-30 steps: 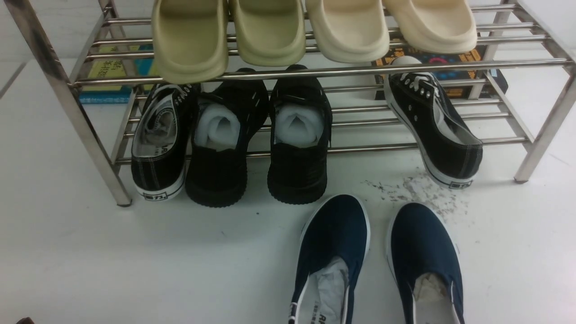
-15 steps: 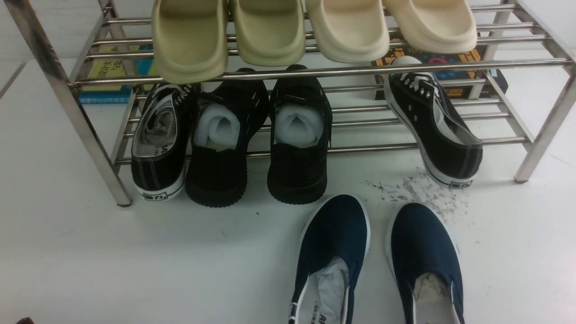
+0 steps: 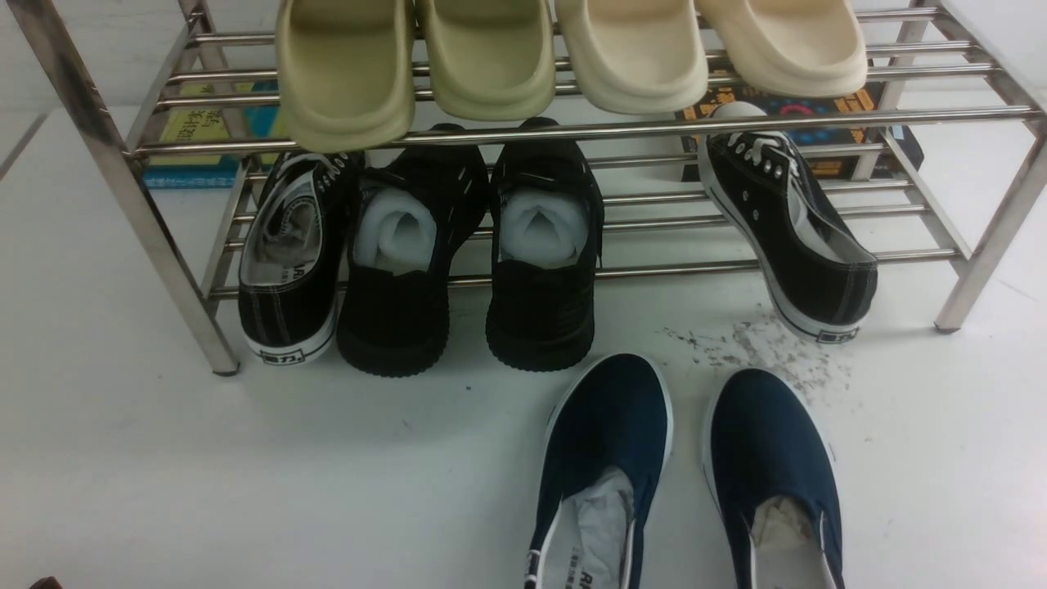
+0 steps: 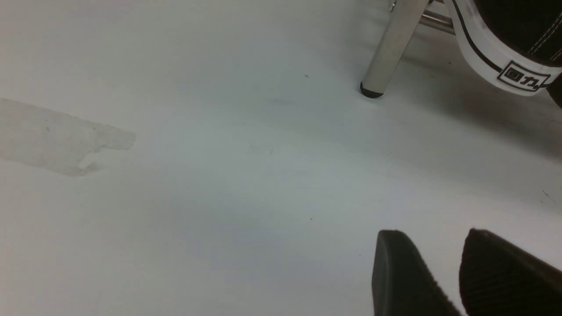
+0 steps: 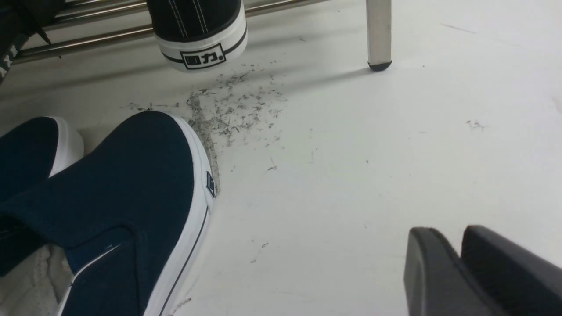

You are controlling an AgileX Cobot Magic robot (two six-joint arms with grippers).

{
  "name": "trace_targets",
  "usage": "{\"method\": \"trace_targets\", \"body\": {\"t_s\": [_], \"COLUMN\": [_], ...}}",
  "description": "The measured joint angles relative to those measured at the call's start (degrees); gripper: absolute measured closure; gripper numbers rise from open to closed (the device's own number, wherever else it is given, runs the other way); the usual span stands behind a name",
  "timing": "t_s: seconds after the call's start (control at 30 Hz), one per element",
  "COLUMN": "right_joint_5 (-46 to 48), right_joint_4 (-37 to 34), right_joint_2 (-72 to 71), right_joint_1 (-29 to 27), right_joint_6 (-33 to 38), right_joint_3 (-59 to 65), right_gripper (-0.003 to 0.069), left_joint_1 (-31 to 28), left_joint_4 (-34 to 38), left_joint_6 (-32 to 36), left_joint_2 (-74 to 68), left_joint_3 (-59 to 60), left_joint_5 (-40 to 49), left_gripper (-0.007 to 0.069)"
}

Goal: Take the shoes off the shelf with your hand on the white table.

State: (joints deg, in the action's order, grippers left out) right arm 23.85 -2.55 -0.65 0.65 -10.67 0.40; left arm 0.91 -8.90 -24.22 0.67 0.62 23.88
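Four clogs along top: two green [image 3: 348, 82] [image 3: 491, 65], two cream [image 3: 636, 61] [image 3: 792, 49], side by side, cut off by frame edge. Below, two black shoes [image 3: 394, 278] [image 3: 544, 270], whitish stuffing inside (material unclear). Lace-up [image 3: 286, 254] beside them at left; other lace-up [image 3: 789, 221] well apart at right, slanted. Behind: blue-and-yellow book [image 3: 192, 139] at left, dark printed box [image 3: 818, 123] at right, partly hidden.
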Motion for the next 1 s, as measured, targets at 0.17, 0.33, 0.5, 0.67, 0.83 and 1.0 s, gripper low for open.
{"method": "trace_targets", "body": {"t_s": [0.17, 0.33, 0.5, 0.67, 0.83, 1.0], "right_joint_5": [0.0, 0.0, 0.0, 0.0, 0.0, 0.0], "right_joint_4": [0.0, 0.0, 0.0, 0.0, 0.0, 0.0], "right_joint_2": [0.0, 0.0, 0.0, 0.0, 0.0, 0.0], "right_joint_1": [0.0, 0.0, 0.0, 0.0, 0.0, 0.0], "right_joint_6": [-0.06, -0.18, -0.18, -0.18, -0.18, -0.18], "right_joint_3": [0.0, 0.0, 0.0, 0.0, 0.0, 0.0], "right_gripper": [0.0526, 0.0522, 0.0515, 0.0508, 0.0505, 0.05], "left_joint_1": [0.0, 0.0, 0.0, 0.0, 0.0, 0.0], "left_joint_4": [0.0, 0.0, 0.0, 0.0, 0.0, 0.0], "left_joint_6": [0.0, 0.0, 0.0, 0.0, 0.0, 0.0], "left_joint_2": [0.0, 0.0, 0.0, 0.0, 0.0, 0.0], "left_joint_3": [0.0, 0.0, 0.0, 0.0, 0.0, 0.0], "left_joint_5": [0.0, 0.0, 0.0, 0.0, 0.0, 0.0], "left_gripper": [0.0385, 0.0385, 0.0385, 0.0385, 0.0385, 0.0385]}}
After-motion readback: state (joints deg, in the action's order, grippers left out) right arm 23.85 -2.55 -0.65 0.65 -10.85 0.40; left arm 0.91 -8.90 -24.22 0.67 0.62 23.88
